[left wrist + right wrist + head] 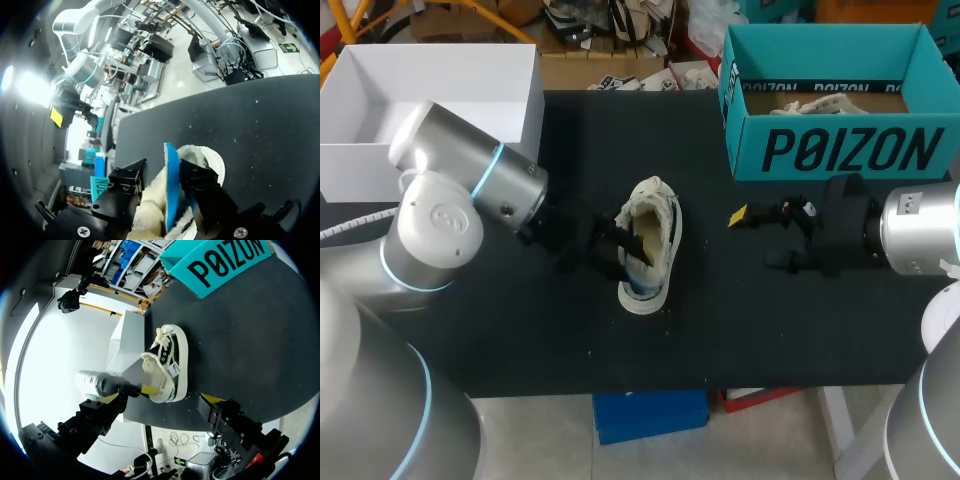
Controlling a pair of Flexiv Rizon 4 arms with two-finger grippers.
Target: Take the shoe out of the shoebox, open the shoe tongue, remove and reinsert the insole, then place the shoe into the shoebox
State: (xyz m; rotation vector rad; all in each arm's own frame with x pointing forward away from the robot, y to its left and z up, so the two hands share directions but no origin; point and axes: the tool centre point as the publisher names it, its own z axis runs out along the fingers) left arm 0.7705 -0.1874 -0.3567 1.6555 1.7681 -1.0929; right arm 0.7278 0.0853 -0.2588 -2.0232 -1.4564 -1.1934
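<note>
Teal shoebox (pixel 840 150) at tabletop's (pixel 740 330) far right, pale shoe (pixel 820 103) noted inside, sneaker (pixel 655 225) outside it, blue insole (pixel 170 185) between left gripper (pixel 161 197) jaws, clamping not discernible, right gripper (pixel 160 399) jaws apart.

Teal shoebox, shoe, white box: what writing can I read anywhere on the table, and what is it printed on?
"POIZON": large black letters on the front wall of the teal shoebox.
Strip of print along that box's inner rim: too small to read.
Small label on the side of the shoe: too small to read.
On the white box: no writing shows.
</note>
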